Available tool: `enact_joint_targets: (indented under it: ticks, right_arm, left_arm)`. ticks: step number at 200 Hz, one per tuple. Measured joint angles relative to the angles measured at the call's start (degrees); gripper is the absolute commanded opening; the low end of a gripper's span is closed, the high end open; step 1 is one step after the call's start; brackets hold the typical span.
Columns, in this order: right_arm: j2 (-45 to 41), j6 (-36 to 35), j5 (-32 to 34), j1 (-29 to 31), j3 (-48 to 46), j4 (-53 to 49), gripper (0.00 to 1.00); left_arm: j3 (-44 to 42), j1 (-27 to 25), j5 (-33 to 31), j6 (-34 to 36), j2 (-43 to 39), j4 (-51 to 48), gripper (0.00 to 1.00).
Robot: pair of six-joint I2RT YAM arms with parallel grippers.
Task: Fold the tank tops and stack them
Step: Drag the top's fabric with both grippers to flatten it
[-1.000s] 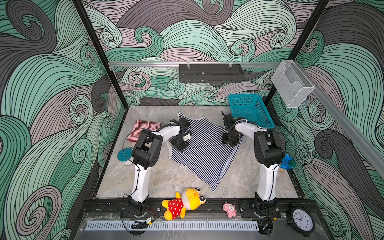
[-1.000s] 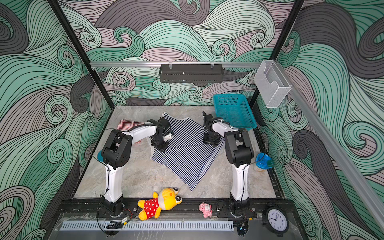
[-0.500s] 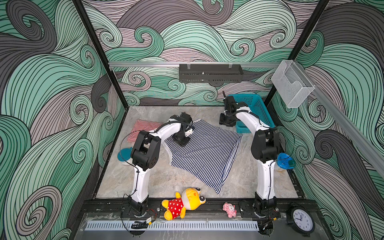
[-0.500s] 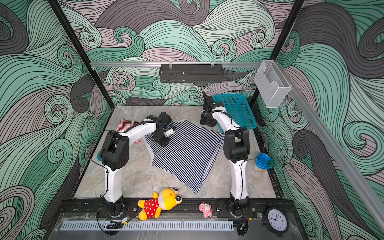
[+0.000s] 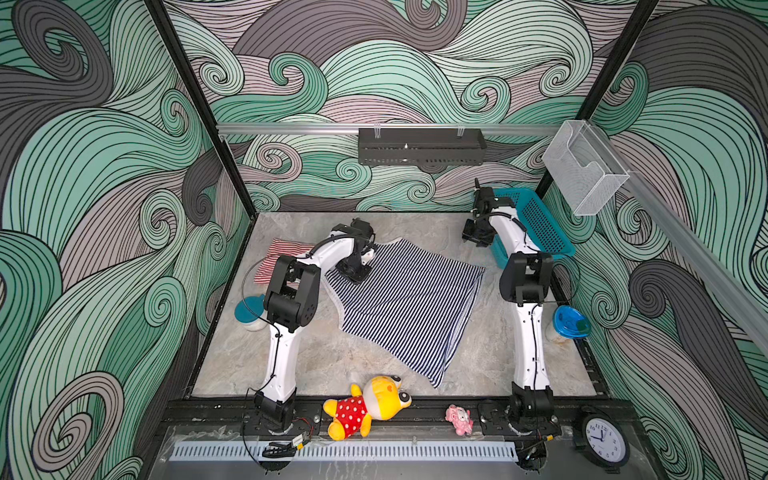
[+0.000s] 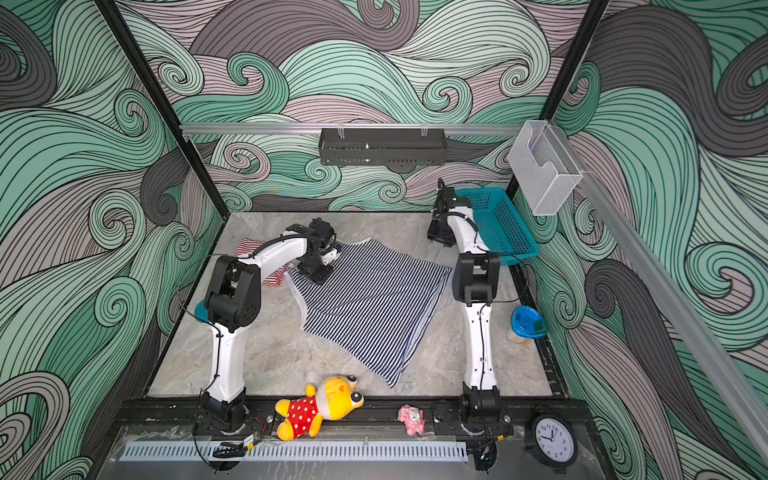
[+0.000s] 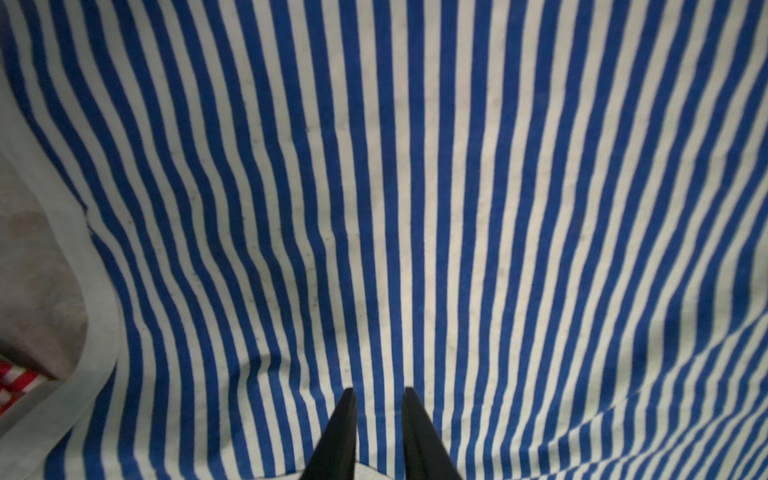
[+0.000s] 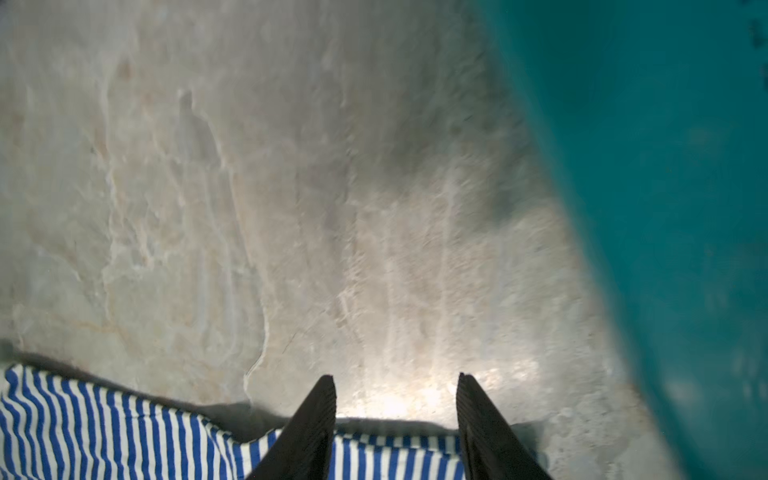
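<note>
1. Across the middle of the marble table [image 5: 332, 357], the navy-and-white tank top [image 5: 399, 307] lies spread flat. A second ago both grippers were down on it.
2. Over its far-left shoulder sits the left gripper [image 7: 379, 390], jaws a narrow slit apart, nothing visibly pinched.
3. Behind that arm, the red-and-white tank top [image 5: 282, 251] lies folded, unmoved.
4. Farthest back, the right gripper [image 8: 397, 376] has lifted off the cloth to beside the teal basket [image 5: 540, 220], jaws half-open and empty.

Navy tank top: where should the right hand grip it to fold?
I'd pinch the navy tank top at its far right corner with the right hand, coming from the basket side. That corner lies flat, edge exposed on bare table, nearest the open hand.
</note>
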Motion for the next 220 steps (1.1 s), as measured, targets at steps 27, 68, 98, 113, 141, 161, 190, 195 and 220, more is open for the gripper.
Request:
enact_joint_targets:
  ticks: [27, 68, 98, 113, 141, 161, 190, 195, 220]
  right_arm:
    - [-2.6, -0.28, -3.72, -0.59, -2.36, 0.46, 0.49]
    - [-19.63, -0.24, -3.37, 7.45, -28.61, 6.38, 0.5]
    - [-32.72, 1.55, -4.31, 15.61, -47.17, 12.74, 0.5]
    - [-37.73, 2.75, -4.5, 17.68, -55.43, 14.84, 0.5]
    - [-42.56, 5.01, -4.61, 19.74, -67.04, 18.21, 0.5]
    - [-43.04, 6.38, -5.22, 20.41, -72.67, 20.39, 0.5]
    - [-41.92, 7.37, -5.42, 20.28, -76.26, 22.29, 0.5]
    - [-41.33, 7.37, -5.42, 20.11, -76.24, 22.56, 0.5]
    - [-39.32, 7.37, -6.29, 17.59, -74.55, 23.41, 0.49]
  left_arm:
    - [-1.81, -0.02, -0.04, 0.0, 0.0, 0.44, 0.24]
    - [-1.81, -0.02, -0.44, 0.11, 0.42, 1.16, 0.24]
    - [6.86, -0.02, -1.64, 0.39, 4.98, 1.29, 0.24]
    - [11.41, 0.0, -2.1, 0.66, 7.93, 1.4, 0.24]
    - [20.7, 0.31, -3.21, 0.98, 14.47, 0.37, 0.24]
    - [24.13, 0.7, -3.8, 1.18, 17.59, -0.09, 0.23]
    - [25.03, 0.85, -4.35, 1.22, 17.88, -1.57, 0.23]
    - [24.74, 0.94, -4.35, 1.2, 17.88, -1.66, 0.23]
    - [21.27, 1.07, -4.24, 1.11, 16.2, -1.16, 0.23]
